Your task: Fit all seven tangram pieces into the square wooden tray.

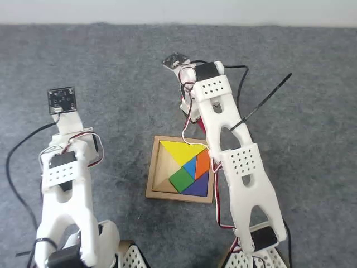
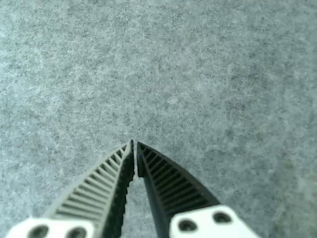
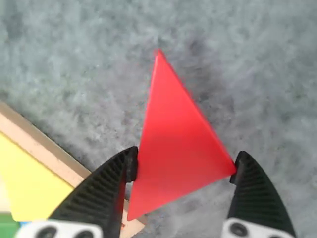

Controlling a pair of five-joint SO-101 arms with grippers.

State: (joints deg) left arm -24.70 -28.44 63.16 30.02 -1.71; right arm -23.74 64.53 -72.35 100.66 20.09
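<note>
L gripper (image 2: 134, 148): fingers shut, tips together, nothing held, over bare grey carpet (image 2: 208, 74), well apart from tray.

Mid: square wooden tray (image 1: 151, 177) flat on carpet btwn arms. Inside: yellow triangle (image 1: 181, 152) at far side, blue piece (image 1: 190, 166), orange piece (image 1: 203, 163), green square (image 1: 180, 180), purple triangle (image 1: 197, 186) at near edge. Bare wood strip along L side.

R gripper (image 3: 185, 166): clamped on red triangle (image 3: 173, 134), one finger each side, just beyond tray's far edge; triangle's corner overlaps rim.

The right arm (image 1: 242, 162) overhangs the wooden tray (image 1: 151, 177).
</note>
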